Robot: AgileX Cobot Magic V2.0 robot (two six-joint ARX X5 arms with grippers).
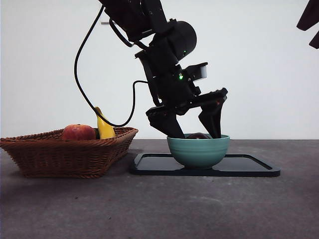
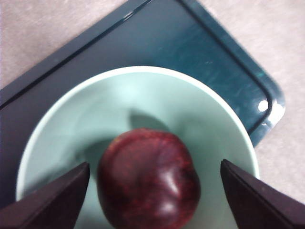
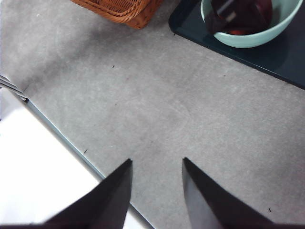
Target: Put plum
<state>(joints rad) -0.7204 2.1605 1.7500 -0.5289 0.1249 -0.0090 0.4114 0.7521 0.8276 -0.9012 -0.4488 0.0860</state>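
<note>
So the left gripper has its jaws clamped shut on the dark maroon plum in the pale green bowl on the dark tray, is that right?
Not quite. In the left wrist view the left gripper is open, its jaws apart on either side of the dark maroon plum, which lies in the pale green bowl on the dark tray.

Nothing to read here — no lettering, no labels, no numbers. Not one brand mark or sign shows in any view.

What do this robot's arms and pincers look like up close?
Both arms are black. The left pincer ends an arm built from blocky segments and a round drum-like joint, with small green lights glowing on it and a thin black cable looping alongside. Each pincer has two flat, pointed, wedge-shaped black jaws. The right pincer looks the same.
</note>
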